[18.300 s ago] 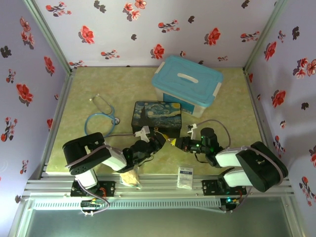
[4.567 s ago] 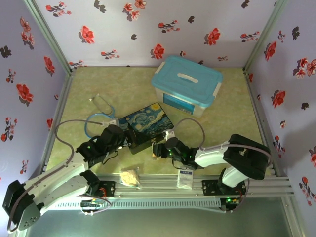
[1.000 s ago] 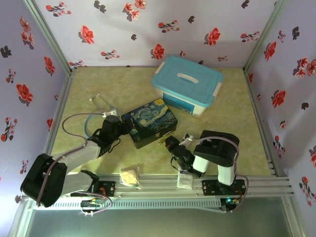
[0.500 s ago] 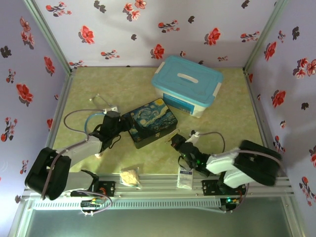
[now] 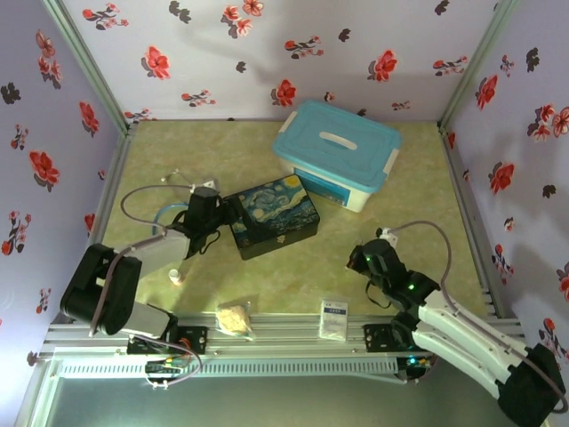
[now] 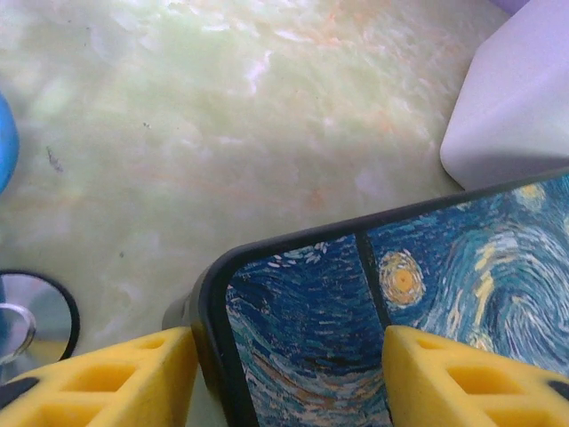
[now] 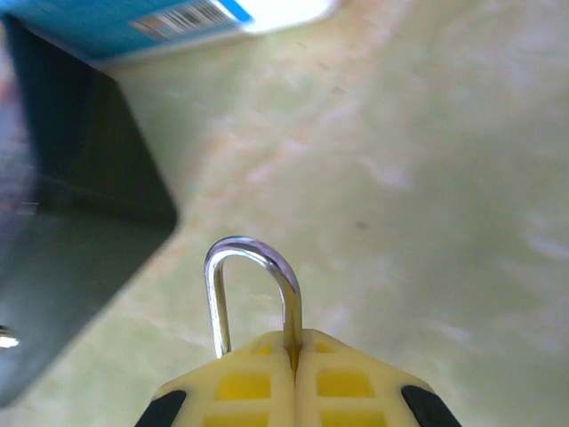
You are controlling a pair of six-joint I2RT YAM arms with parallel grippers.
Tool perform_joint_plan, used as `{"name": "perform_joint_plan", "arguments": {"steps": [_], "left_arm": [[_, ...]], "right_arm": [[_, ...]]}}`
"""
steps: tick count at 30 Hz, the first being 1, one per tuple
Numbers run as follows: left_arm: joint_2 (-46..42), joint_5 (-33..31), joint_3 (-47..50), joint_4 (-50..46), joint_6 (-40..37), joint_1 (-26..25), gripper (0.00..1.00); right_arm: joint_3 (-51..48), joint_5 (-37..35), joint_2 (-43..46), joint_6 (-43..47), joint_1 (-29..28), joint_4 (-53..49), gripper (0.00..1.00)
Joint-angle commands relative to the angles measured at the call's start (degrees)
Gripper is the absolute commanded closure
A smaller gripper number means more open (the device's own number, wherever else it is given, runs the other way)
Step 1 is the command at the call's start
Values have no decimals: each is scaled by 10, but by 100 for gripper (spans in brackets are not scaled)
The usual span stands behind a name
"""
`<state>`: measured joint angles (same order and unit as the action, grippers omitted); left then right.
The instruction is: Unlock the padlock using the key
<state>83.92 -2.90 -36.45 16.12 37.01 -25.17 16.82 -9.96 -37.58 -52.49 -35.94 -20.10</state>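
My right fingers [image 7: 231, 382] pinch over the padlock [image 7: 242, 241], hiding its body; just the silver shackle rises toward 12 o'clock. At 9 o'clock the painted box [image 7: 71, 222] is blurred and cut off by the edge. In my left wrist view, at 8 o'clock, the stethoscope disc [image 6: 31, 311] is half cropped.

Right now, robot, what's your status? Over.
Left gripper open, astride painted box corner. Right gripper shut on padlock, pinching its shackle. Padlock body hidden behind that gripper.
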Motion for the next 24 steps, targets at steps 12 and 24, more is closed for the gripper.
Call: {"name": "perform_joint_plan", "arguments": {"steps": [12, 24], "left_arm": [[51, 26, -53, -93, -42, 22, 39], [-25, 31, -125, -166, -63, 34, 25]], "right_arm": [[49, 105, -180, 91, 38, 6, 100], [81, 96, -256, 127, 39, 13, 84]]}}
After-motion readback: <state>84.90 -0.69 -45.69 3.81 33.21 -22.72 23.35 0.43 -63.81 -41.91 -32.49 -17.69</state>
